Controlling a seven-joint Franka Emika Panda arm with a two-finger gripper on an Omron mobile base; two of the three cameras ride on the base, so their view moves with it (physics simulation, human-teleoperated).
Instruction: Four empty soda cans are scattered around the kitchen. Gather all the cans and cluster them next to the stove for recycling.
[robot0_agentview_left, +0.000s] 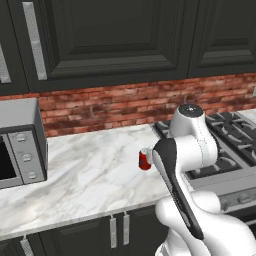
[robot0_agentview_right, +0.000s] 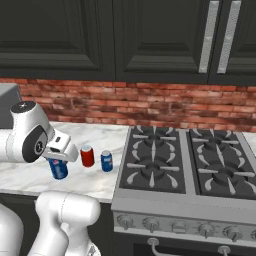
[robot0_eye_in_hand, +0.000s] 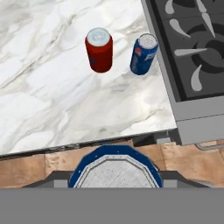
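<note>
The robot's gripper (robot0_agentview_right: 59, 161) is clamped on a blue soda can (robot0_agentview_right: 58, 168), carried upright above the white marble counter (robot0_agentview_right: 30, 175) at its front edge, as the right base view shows. In the hand view the held can's silver top (robot0_eye_in_hand: 116, 173) sits between the finger tips at the bottom of the picture, with the counter's edge and the brown floor (robot0_eye_in_hand: 26, 168) below it.

Beyond the gripper, toward the stove (robot0_agentview_right: 185, 170), two more cans stand upright on the counter: a red can (robot0_agentview_right: 87, 156) nearer the gripper and a second blue can (robot0_agentview_right: 106, 161) just past it, close beside the stove's left edge. The two stand near each other without touching, and both are apart from the held can.

From the left base view the red can (robot0_agentview_left: 144, 160) peeks out from behind the robot's white arm (robot0_agentview_left: 192, 150), with a grey microwave (robot0_agentview_left: 20, 145) well off to the far side of the counter. A red brick wall (robot0_agentview_right: 150, 107) and dark cabinets (robot0_agentview_right: 150, 35) run behind the scene.
</note>
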